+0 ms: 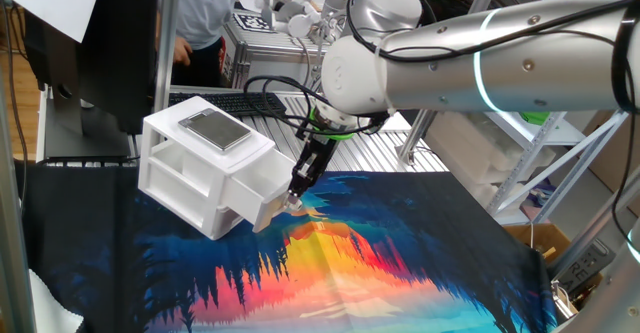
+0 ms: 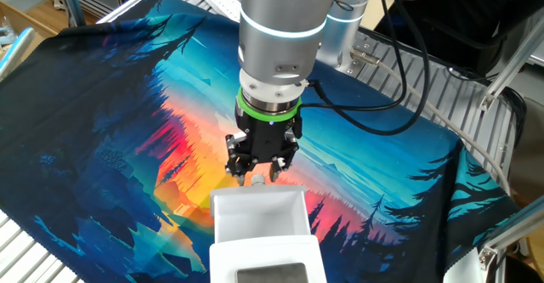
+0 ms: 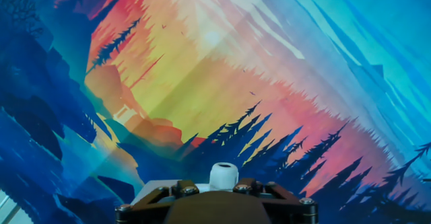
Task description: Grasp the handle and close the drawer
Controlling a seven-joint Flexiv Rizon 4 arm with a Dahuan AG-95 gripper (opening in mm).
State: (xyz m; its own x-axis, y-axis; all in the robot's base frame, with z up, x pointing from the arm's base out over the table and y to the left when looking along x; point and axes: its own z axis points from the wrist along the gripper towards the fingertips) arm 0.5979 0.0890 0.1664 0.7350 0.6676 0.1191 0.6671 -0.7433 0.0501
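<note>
The small white cabinet point(image 1: 185, 168) stands on the left of the mat. Its white drawer point(image 1: 258, 185) is pulled out toward the middle; it also shows in the other fixed view point(image 2: 257, 217). The handle point(image 3: 223, 175), a small round white knob, sticks out of the drawer front point(image 3: 165, 187) and also shows in the other fixed view point(image 2: 257, 180). My gripper point(image 2: 257, 176) is right at the drawer front, its fingers on either side of the knob with a small gap on both sides. It also shows in one fixed view point(image 1: 294, 201) and in the hand view point(image 3: 217, 187).
A colourful forest-print mat point(image 1: 400, 253) covers the table. A grey metal plate point(image 1: 212, 130) lies on the cabinet top. A black keyboard point(image 1: 235, 101) and a person point(image 1: 200, 13) are behind the cabinet. The arm's cable point(image 2: 382, 117) hangs beside the arm.
</note>
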